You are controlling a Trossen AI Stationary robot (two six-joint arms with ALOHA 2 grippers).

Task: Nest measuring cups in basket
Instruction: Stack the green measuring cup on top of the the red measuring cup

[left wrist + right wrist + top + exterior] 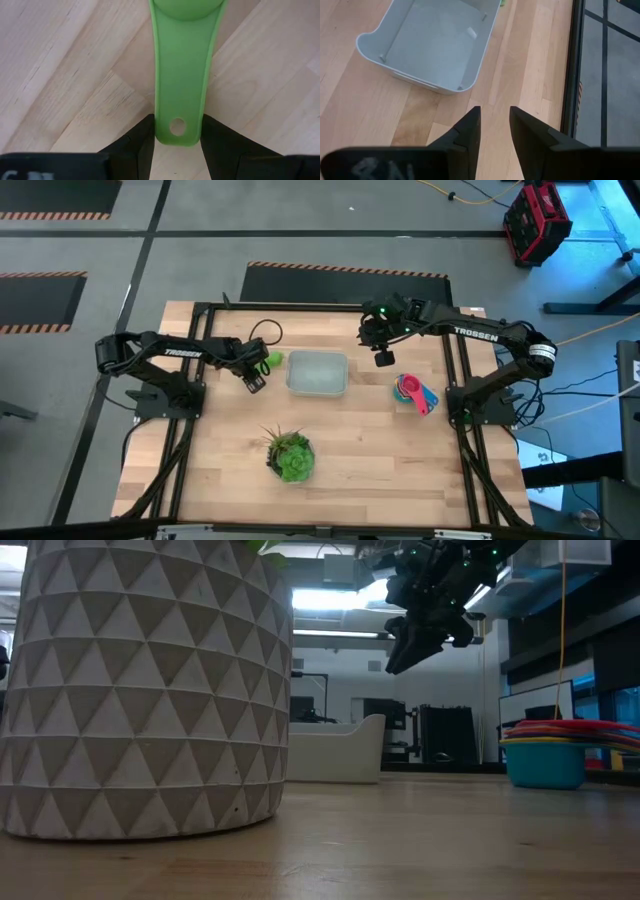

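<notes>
A green measuring cup [272, 360] lies on the table left of the pale grey basket [318, 373]. My left gripper [255, 375] is at the cup's handle and shut on it [177, 131]. The other measuring cups sit nested in a stack [415, 393] right of the basket; the stack also shows in the low view [560, 750]. My right gripper [383, 357] hangs above the table between the basket and the stack, empty, its fingers a narrow gap apart [495, 130]. The basket [432, 47] is empty. My left gripper pinches the free end of the green cup's handle [177, 120], by its hanging hole, between its two fingers [142, 137]. The fingers lie along the handle, coming from the table's left side. I cannot tell whether the cup rests on the table or is just off it.
A leafy plant in a white patterned pot [290, 455] stands near the table's front middle and fills the left of the low view [140, 690]. Bare wood lies between the pot and the basket. A dark metal frame [575, 75] runs along the table's edge.
</notes>
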